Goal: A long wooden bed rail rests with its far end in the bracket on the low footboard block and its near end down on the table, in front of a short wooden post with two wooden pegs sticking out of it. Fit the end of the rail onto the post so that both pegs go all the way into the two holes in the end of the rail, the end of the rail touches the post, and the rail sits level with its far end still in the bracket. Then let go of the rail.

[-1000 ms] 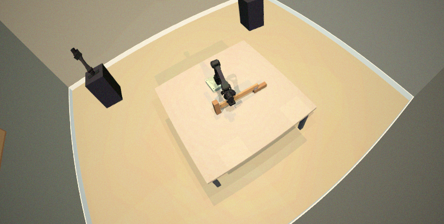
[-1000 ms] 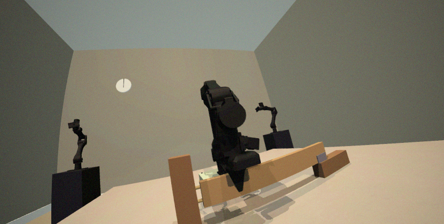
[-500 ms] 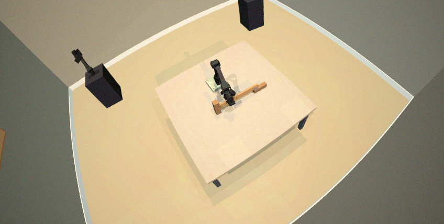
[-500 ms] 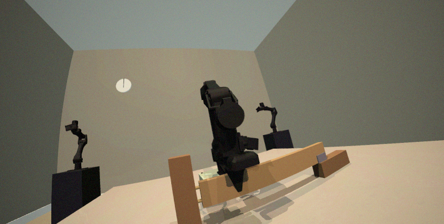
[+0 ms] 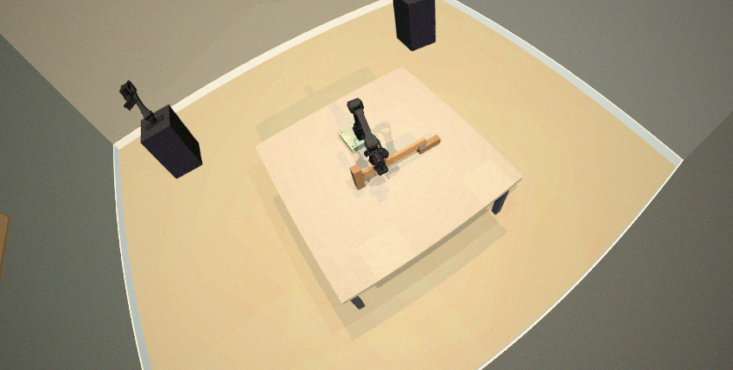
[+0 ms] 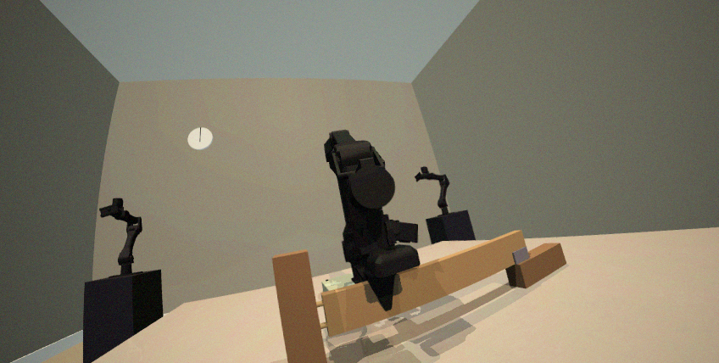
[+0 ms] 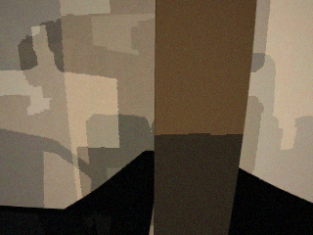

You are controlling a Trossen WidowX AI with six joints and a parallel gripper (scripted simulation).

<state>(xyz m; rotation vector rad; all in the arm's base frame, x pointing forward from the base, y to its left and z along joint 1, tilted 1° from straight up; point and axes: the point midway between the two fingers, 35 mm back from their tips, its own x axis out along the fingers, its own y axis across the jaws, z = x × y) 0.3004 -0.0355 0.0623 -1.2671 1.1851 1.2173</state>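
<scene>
The wooden rail (image 5: 406, 152) (image 6: 454, 278) (image 7: 202, 73) is held off the table at its near end. Its far end sits in the grey bracket (image 6: 520, 255) on the low footboard block (image 5: 430, 143) (image 6: 544, 263). My gripper (image 5: 380, 167) (image 6: 387, 303) (image 7: 175, 161) is shut on the rail near its near end, one finger on each side. The short post (image 5: 356, 177) (image 6: 300, 304) stands upright just beyond that end. A narrow gap remains between them, and the upper peg (image 6: 320, 303) and lower peg (image 6: 324, 326) show across it. Whether their tips are inside the holes is hidden.
A pale green block (image 5: 349, 137) (image 6: 335, 282) lies on the table (image 5: 411, 212) (image 6: 630, 298) by my arm's base, behind the rail. Two other arms stand on dark pedestals (image 5: 169, 143) (image 5: 414, 22) away from the table.
</scene>
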